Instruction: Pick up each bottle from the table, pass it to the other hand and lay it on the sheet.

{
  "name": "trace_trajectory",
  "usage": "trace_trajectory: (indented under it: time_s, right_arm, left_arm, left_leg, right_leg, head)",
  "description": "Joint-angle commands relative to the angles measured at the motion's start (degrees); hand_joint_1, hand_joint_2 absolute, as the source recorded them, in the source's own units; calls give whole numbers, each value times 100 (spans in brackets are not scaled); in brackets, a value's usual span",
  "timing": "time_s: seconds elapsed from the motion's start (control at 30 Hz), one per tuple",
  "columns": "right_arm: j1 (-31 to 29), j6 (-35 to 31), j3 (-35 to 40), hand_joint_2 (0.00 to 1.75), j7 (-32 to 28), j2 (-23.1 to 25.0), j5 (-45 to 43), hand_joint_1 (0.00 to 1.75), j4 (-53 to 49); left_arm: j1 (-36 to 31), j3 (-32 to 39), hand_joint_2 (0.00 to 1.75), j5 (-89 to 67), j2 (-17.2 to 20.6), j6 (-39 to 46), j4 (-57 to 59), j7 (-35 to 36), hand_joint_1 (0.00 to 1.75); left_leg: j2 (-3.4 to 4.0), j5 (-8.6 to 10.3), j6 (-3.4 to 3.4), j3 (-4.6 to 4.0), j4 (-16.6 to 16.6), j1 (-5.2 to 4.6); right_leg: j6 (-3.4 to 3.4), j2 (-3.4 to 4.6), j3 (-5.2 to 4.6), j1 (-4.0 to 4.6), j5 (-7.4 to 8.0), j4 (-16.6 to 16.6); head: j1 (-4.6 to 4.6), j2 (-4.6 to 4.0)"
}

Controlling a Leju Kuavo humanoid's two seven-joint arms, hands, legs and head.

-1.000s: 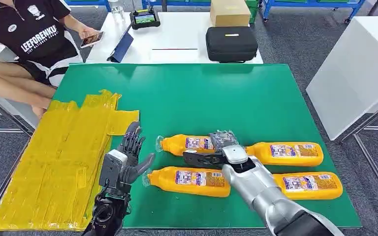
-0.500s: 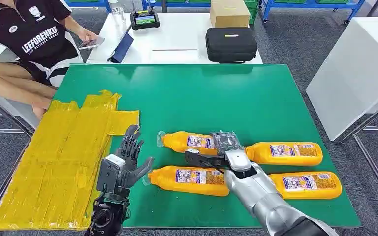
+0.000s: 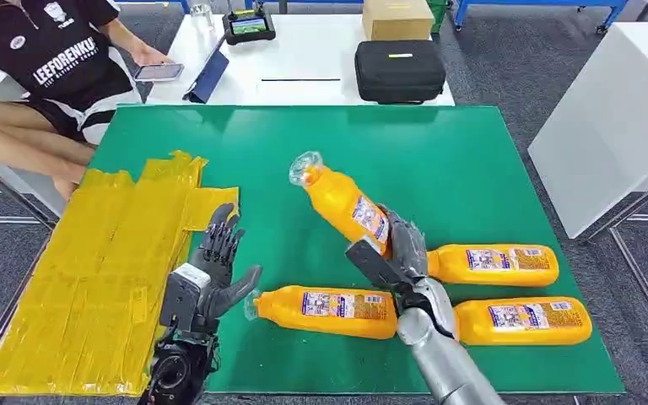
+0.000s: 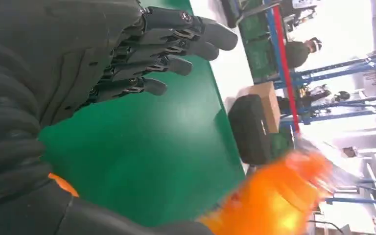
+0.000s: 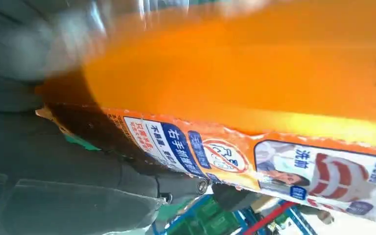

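**A robot test lab in a workshop hall**

The bench is covered with a green mat and stands on grey carpet-tile flooring, with a taped yellow sheet laid over one side. Behind it a white table carries a handheld controller with a screen, a tablet, a black zip case and a cardboard box. Blue metal racking runs along the back, and the left wrist view shows more blue frames with green crates. A person in a black printed polo shirt sits beside the bench looking at a phone. A white cabinet stands just beside the bench.
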Motion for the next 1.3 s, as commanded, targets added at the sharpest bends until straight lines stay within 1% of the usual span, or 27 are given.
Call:
trace_trajectory:
  time_s: [0.03,0.1,0.13,0.2,0.23,0.27,0.3,0.33,0.37,0.43,0.53,0.6,0.77,0.8,0.87,0.9,0.93,1.1,1.23,1.3]
  right_arm:
    - [351,12,-185,175,-431,84,-577,175,-988]
    - [432,101,43,175,-558,77,-727,175,-1184]
    - [464,144,204,175,-535,58,-737,175,-1301]
    - [489,195,425,175,-509,111,-738,175,-1409]
    - [477,231,548,175,-505,86,-718,175,-1428]
    - [476,215,564,175,-483,106,-702,175,-1426]
    - [476,215,564,175,-483,106,-702,175,-1426]
    - [476,215,564,175,-483,106,-702,175,-1426]
    - [476,215,564,175,-483,106,-702,175,-1426]
    - [463,226,568,175,-486,85,-705,175,-1416]
    - [401,318,766,175,-503,76,-689,175,-1363]
    - [330,450,1065,175,-472,100,-642,175,-1285]
    - [351,545,1466,175,-185,193,-257,175,-1162]
    - [337,544,1495,175,-125,209,-182,175,-1098]
    - [291,586,1531,175,-92,228,-100,175,-947]
    - [278,590,1540,175,-90,241,-66,175,-915]
    - [264,608,1560,175,-97,255,-44,175,-872]
    - [243,624,1598,175,-96,261,15,175,-820]
    - [243,624,1598,175,-96,261,15,175,-820]
    - [243,624,1598,175,-96,261,15,175,-820]
  left_arm:
    - [-409,-337,175,87,211,-17,204,24,0]
    - [-540,-433,175,120,210,-26,258,9,0]
    - [-622,-522,175,170,234,-39,318,-20,0]
    - [-752,-628,175,229,239,-48,403,-40,0]
    - [-804,-682,175,268,244,-42,449,-50,0]
    - [-816,-691,175,271,238,-40,453,-50,0]
    - [-816,-691,175,271,238,-40,453,-50,0]
    - [-816,-691,175,271,238,-40,453,-50,0]
    - [-816,-691,175,271,238,-40,453,-50,0]
    - [-811,-696,175,277,243,-36,454,-50,0]
    - [-913,-804,175,308,222,-45,482,-59,0]
    - [-1063,-921,175,357,178,-28,529,-32,0]
    - [-1166,-957,175,411,153,18,518,-2,0]
    - [-1162,-963,175,411,155,16,503,-2,0]
    - [-1175,-982,175,421,146,7,503,-5,0]
    - [-1181,-987,175,431,141,2,516,-5,0]
    - [-1194,-997,175,431,133,0,535,-5,0]
    - [-1209,-1005,175,435,131,-3,557,-5,0]
    - [-1209,-1005,175,435,131,-3,557,-5,0]
    - [-1209,-1005,175,435,131,-3,557,-5,0]
  left_leg:
    - [0,-7,-19,8,3,6]
    - [-3,-8,-23,8,7,9]
    - [-6,-2,-14,1,2,2]
    - [-6,-11,-30,9,10,12]
    - [0,-8,-24,5,6,8]
    - [3,-3,-14,2,0,2]
    - [4,-10,-26,12,4,10]
    - [3,-5,-19,8,0,5]
    - [6,-11,-29,15,3,12]
    - [3,-5,-17,11,-1,5]
    - [5,-11,-25,17,3,10]
    - [3,-5,-17,6,3,6]
    - [10,-13,-30,17,6,14]
    - [10,-8,-22,13,2,8]
    - [11,-14,-30,22,3,14]
    - [6,-8,-23,15,0,8]
    - [12,-23,-44,31,9,21]
    - [5,-3,-15,6,-2,5]
    - [2,-9,-25,17,2,11]
    - [3,-5,-17,9,0,6]
  right_leg:
    - [-2,-10,11,5,-7,1]
    - [-3,-17,11,8,-9,1]
    - [-2,-15,3,2,-5,1]
    - [-5,-20,14,11,-12,3]
    - [-5,-10,8,8,-7,1]
    - [-3,-5,2,2,-2,-1]
    - [-5,-9,14,10,-8,-1]
    - [-3,-8,9,5,-5,-3]
    - [-5,-9,17,11,-9,-3]
    - [-2,-7,10,4,-5,-3]
    - [-2,-8,18,9,-9,-3]
    - [-1,-8,7,6,-4,-2]
    - [-5,-5,20,13,-9,-2]
    - [-4,-2,13,7,-5,-3]
    - [-5,-5,24,13,-10,-4]
    - [-4,-6,16,7,-7,-4]
    - [-7,-9,35,20,-17,-2]
    - [-2,-3,6,4,-1,-5]
    - [-3,-11,21,10,-7,-6]
    - [-2,-5,11,5,-3,-5]
  head:
    - [0,0]
    - [0,0]
    - [0,0]
    - [2,0]
    - [0,0]
    - [0,0]
    - [0,0]
    - [0,0]
    - [0,0]
    - [-2,0]
    - [0,0]
    - [0,0]
    - [0,0]
    - [0,0]
    - [0,0]
    - [-2,0]
    - [0,0]
    - [0,0]
    - [0,0]
    - [0,0]
